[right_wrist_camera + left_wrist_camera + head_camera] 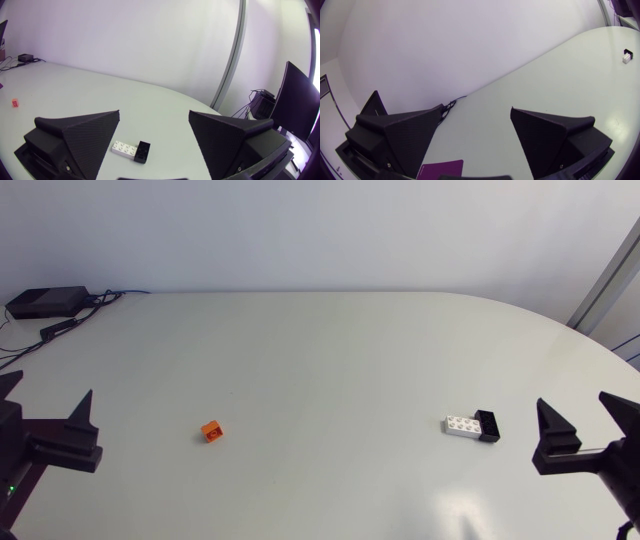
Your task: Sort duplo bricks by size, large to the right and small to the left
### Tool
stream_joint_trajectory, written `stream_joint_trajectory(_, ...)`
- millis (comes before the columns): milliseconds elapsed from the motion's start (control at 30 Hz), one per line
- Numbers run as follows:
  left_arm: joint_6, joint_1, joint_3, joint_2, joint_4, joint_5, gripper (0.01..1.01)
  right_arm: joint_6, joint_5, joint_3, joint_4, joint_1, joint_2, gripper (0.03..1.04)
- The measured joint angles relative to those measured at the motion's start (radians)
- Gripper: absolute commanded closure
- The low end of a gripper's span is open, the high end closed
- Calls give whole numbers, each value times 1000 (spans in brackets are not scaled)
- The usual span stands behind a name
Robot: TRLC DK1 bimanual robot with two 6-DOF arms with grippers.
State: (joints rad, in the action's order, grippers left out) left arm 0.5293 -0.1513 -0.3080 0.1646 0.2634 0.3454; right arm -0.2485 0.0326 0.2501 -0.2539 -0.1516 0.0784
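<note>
A small orange brick [211, 430] lies alone on the white table, left of centre. Over at the right, a longer white brick [461, 426] rests with a black brick [488, 425] touching its right end. My left gripper [45, 405] hovers open at the table's left edge, well away from the orange brick. My right gripper [580, 415] is open too, just right of the black brick. In the right wrist view the white brick [124, 148] and black brick [143, 151] lie ahead of the right gripper [154, 117], between its fingers' lines. The orange brick [15, 103] is far off beside it.
A black box [45, 302] with cables sits at the table's back left corner. The left wrist view looks across the table from the open left gripper [476, 112] to the distant white and black bricks [626, 56].
</note>
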Motion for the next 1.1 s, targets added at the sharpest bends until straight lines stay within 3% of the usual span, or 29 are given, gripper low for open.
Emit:
stream_joint_trajectory(333,5,-35,127,-158,-2,0,67,-3,0,-64,29,1,-58,70)
stream_joint_trajectory(767,27,-25,160,-159,-40,0,67,-3,0,-117,78,2,-78,70)
stream_joint_trajectory(1100,38,-33,244,-159,-205,3,67,-3,0,-146,134,8,-78,70)
